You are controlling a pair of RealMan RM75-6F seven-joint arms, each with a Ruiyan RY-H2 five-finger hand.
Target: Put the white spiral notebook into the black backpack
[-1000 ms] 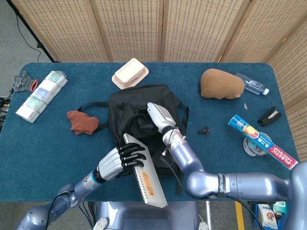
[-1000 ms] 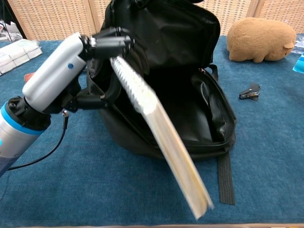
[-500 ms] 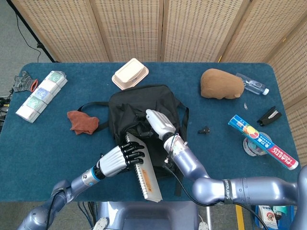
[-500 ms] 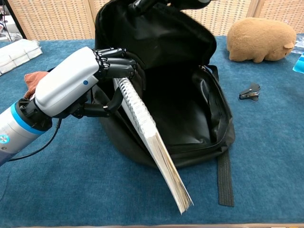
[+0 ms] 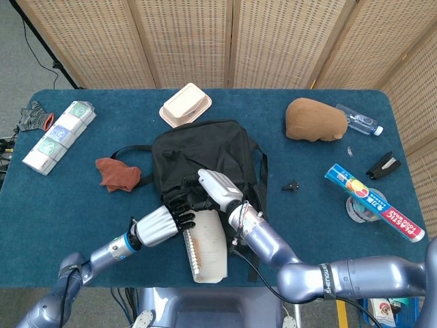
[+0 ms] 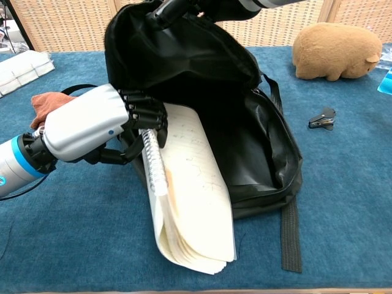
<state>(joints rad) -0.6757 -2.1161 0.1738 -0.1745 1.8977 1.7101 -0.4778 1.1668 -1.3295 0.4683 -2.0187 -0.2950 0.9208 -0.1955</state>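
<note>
The black backpack (image 5: 205, 154) lies mid-table with its mouth toward me, and its dark inside (image 6: 257, 141) shows in the chest view. My right hand (image 5: 217, 186) grips the upper flap and holds it lifted; in the chest view only part of it shows, at the top edge. The white spiral notebook (image 5: 207, 246) lies face up at the mouth. Its top end is under the flap, and its fanned pages (image 6: 193, 245) rest on the table in front. My left hand (image 6: 101, 125) grips the notebook's spiral edge near the top; in the head view this left hand (image 5: 164, 222) is left of the bag.
A brown cloth (image 5: 117, 173) lies left of the bag and a beige box (image 5: 185, 104) behind it. A brown plush (image 5: 315, 119), bottle (image 5: 360, 123), small black clip (image 5: 291, 184) and wrap box (image 5: 374, 202) sit to the right. Packets (image 5: 60, 137) lie far left.
The notebook turned from edge-on and tilted to lying flatter, face up, its top end now under the flap. My left hand dropped lower, and my right hand drew the flap toward me.
</note>
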